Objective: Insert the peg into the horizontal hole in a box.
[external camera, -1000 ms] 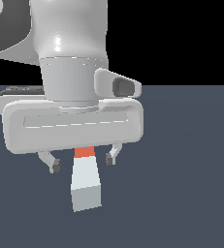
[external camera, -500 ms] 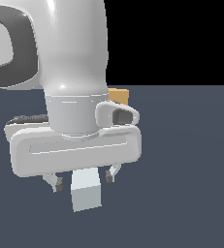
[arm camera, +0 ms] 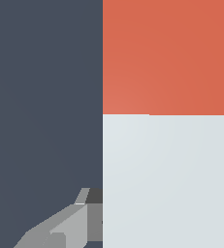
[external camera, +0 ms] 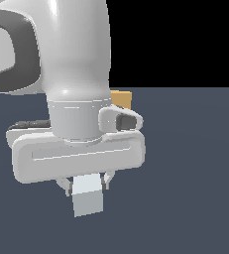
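Observation:
The peg [external camera: 87,197] lies on the dark floor, its pale grey-white end towards the exterior camera. My gripper [external camera: 86,184] is down over it, with a finger pressed against each side of the pale part. In the wrist view the peg [arm camera: 166,174] fills the right half of the picture, with its red-orange end [arm camera: 166,55] beyond the pale part. One finger [arm camera: 79,220] touches the peg's side there. The tan box [external camera: 122,97] shows only as a corner behind my arm. Its hole is hidden.
The dark blue-grey floor [external camera: 190,163] stretches to the exterior view's right of the arm. My own arm blocks most of the exterior view's left half and the ground between the peg and the box.
My gripper has come down over the peg, hiding its red-orange end in the exterior view. The fingers have closed in from wide apart onto the peg's sides.

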Tool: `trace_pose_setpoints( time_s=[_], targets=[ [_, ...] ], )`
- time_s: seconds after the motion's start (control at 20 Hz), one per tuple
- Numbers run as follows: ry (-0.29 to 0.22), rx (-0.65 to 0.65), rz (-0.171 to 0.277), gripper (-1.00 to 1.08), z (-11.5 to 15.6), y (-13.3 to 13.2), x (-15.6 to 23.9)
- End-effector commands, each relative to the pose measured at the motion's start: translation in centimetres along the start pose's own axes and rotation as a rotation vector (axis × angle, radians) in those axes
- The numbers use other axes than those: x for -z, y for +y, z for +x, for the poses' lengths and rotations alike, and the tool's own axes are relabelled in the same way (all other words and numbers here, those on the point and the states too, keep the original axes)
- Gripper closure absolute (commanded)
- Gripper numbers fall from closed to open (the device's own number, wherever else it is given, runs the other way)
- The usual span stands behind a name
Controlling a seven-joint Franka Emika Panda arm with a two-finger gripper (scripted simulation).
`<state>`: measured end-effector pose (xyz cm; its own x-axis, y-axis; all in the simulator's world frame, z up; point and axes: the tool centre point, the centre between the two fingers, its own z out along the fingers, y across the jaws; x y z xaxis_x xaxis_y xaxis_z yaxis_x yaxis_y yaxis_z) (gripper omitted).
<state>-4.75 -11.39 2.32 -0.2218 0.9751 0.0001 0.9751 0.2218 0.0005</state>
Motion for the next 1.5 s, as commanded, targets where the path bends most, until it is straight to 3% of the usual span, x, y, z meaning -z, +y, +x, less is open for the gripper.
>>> trace_pose_setpoints(
  time_s=[0.0,0.6,1.45],
  targets=[
    [0.000,0.000,0.001,1.08,0.0,0.0,0.0],
    [0.000,-0.035,0.000,1.08,2.2,0.3,0.7],
    [0.000,-0.212,0.000,1.08,12.7,3.5,4.2]
  ],
)
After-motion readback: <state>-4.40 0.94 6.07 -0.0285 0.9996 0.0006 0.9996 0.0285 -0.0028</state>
